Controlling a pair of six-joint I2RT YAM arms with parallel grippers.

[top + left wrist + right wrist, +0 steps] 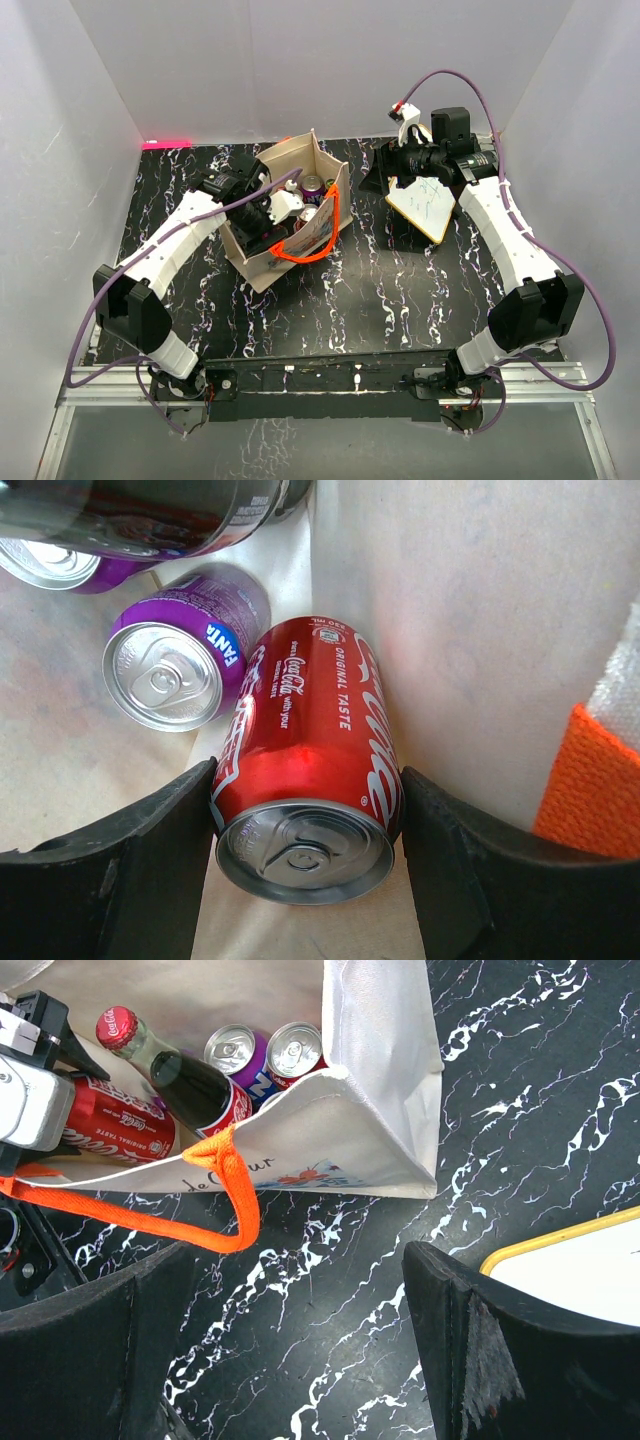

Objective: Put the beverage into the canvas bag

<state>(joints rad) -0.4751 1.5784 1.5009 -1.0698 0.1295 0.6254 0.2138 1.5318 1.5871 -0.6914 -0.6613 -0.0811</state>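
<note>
The Coke can [320,710] is held at a slight tilt inside the bag [340,1130], against the beige wall, directly between the fingers of the left gripper [305,775], its top toward the wrist camera. The left gripper is partly closed and clamps the can, one black finger pressed on each side of it. Just beside the can lies a purple Fanta can [180,650], and a dark bottle [185,1070] with a red cap leans next to them. The right gripper [295,1260] hovers outside the bag over the table [520,1110], jaws spread wide and holding nothing, near the orange handle [235,1190] and the board [580,1260].
</note>
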